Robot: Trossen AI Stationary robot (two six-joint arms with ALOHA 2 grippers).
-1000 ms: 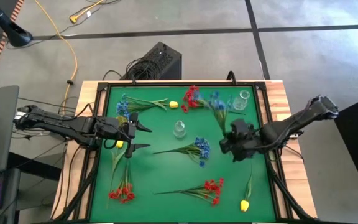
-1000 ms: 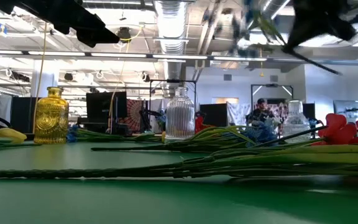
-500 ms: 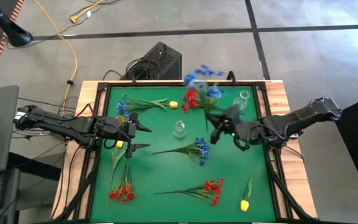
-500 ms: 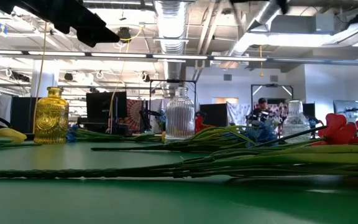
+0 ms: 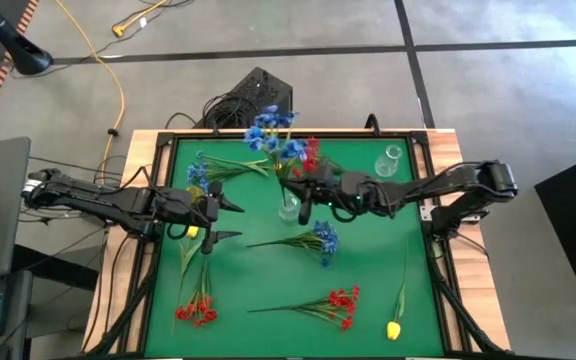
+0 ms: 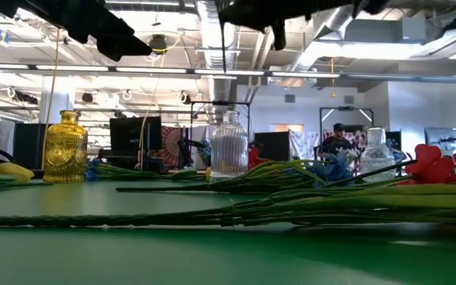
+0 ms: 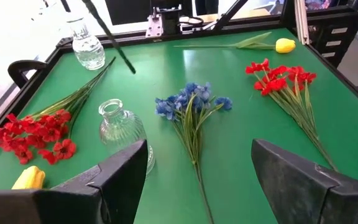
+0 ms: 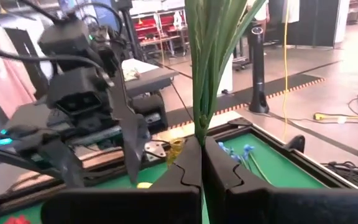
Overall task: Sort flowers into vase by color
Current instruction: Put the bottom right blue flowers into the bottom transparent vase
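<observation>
Green felt covers the surface [image 5: 368,300], framed by a dark raised rail with wood beyond it; bare felt lies open along the front edge and between the scattered sprigs. At the centre stands a clear ribbed vase [image 5: 288,208], with nothing visible inside it. A second clear vase [image 5: 389,159] stands near the far right corner, and a yellow glass vase [image 6: 66,147] shows in the low view; their contents cannot be made out.

Reaching in from the right, the right end effector [image 5: 306,201] hangs just beside the central vase, its fingers pressed together on the green stem of a blue flower sprig [image 5: 272,130] whose blooms are lifted above the far rail. The left end effector [image 5: 218,218] hovers left of centre, fingers spread wide around nothing.

Lying on the felt are another blue sprig [image 5: 320,240], red sprigs [image 5: 340,301] and [image 5: 198,306], and a yellow bud [image 5: 394,329] near the front right edge.
</observation>
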